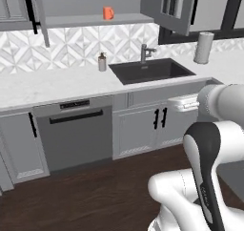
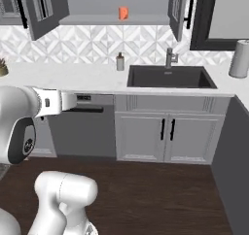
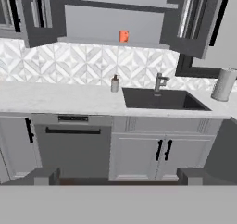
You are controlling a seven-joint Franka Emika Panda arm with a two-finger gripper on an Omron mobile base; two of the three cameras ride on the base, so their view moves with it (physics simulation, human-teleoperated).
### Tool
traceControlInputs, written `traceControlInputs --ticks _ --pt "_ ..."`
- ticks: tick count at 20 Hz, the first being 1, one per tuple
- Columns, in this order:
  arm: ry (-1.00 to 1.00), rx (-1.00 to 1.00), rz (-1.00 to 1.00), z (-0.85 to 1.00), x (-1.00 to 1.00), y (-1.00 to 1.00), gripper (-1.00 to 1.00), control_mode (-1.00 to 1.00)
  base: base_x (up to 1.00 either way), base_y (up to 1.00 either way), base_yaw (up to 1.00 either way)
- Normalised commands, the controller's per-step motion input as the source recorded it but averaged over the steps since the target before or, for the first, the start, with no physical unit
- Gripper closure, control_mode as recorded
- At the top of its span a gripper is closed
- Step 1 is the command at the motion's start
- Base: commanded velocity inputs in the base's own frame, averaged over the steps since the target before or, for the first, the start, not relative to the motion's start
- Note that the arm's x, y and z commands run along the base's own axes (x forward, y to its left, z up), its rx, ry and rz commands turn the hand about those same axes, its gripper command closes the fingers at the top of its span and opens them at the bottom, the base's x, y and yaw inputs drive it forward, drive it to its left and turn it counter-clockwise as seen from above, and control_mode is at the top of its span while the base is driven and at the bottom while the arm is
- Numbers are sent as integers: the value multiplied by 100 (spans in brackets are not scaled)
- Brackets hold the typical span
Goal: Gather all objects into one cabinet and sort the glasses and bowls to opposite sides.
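Note:
An orange mug (image 1: 108,13) (image 2: 123,13) (image 3: 123,36), one of the glasses, stands alone on the grey shelf (image 1: 86,21) (image 2: 92,19) (image 3: 88,41) of the open wall cabinet above the counter. The cabinet's doors (image 1: 167,8) (image 2: 41,10) (image 3: 39,15) are swung wide, with black bar handles. The bowls are out of view. My gripper (image 3: 119,176) is open with nothing between its fingertips (image 3: 46,176). It hangs well back from the counter at about counter-front height, facing the cabinet. The white hand (image 1: 183,102) (image 2: 63,102) is seen from the base.
A soap dispenser (image 1: 102,62) (image 2: 120,62) stands left of the dark sink (image 1: 151,70) (image 2: 170,76) with its faucet (image 1: 146,52). A paper towel roll (image 1: 204,47) (image 2: 239,59) is at the right. The dishwasher (image 1: 76,130) and base cabinets sit below the white counter (image 1: 47,84).

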Motion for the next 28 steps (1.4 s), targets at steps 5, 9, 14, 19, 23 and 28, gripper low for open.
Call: traceControlInputs --ticks 5,9,14,19,23,28 --pt "0 0 0 0 0 0 -100 100 100 0 0" --pt "0 0 0 0 0 0 -100 100 94 0 0" --pt "0 0 0 0 0 0 -100 100 77 0 0" --pt "0 0 0 0 0 0 -100 100 53 0 0" --pt "0 0 0 0 0 0 -100 100 35 0 0" --pt "0 0 0 0 0 0 -100 100 62 0 0"
